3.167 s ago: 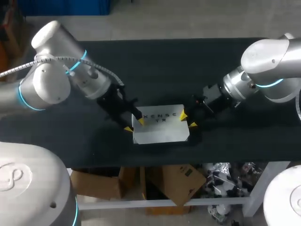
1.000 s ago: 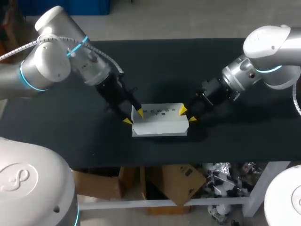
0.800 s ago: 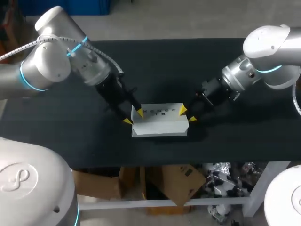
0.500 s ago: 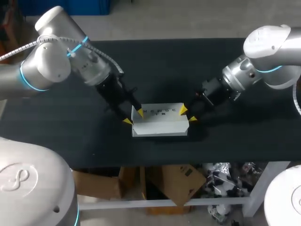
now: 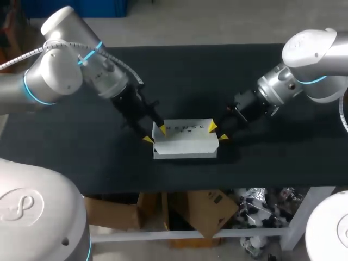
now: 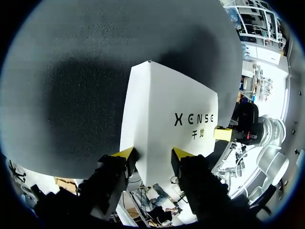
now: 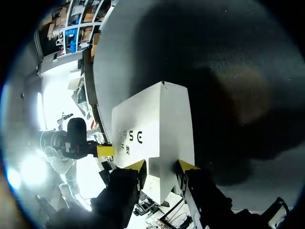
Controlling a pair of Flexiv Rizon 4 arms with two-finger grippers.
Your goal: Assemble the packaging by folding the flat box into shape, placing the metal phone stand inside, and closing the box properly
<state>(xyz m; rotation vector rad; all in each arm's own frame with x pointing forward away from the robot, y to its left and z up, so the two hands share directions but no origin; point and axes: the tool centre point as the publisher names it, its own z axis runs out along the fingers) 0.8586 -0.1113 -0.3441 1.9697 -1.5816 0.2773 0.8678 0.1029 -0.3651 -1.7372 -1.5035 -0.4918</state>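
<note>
Since 3.2 s ago the box (image 5: 185,140) has gone from lying almost flat to standing as a shaped block, and its visible front face is narrower. Both arms have pulled back toward 12 o'clock, taking the box slightly away from the near table edge. No visible change over the last second.

Left arm comes in from 10 o'clock. Left pincer (image 5: 154,134) sits at the box's 9 o'clock end, one yellow tip on the top corner, the other just outside the end wall. In the left wrist view the left pincer (image 6: 153,155) has the box (image 6: 167,119) end filling the gap, with both tips against white card: clenched on the box.

Box is white with dark print on the upper face. It sits on the black table (image 5: 179,76), toward 6 o'clock of the table's middle and near the front edge.

Right arm comes in from 2 o'clock. Right pincer (image 5: 217,132) is at the box's 3 o'clock end, tips straddling that corner. In the right wrist view the right pincer (image 7: 161,167) has a narrow end flap of the box (image 7: 152,129) between its tips, touched from both sides: grasping the box. The other arm's tip shows at the far end.
</note>
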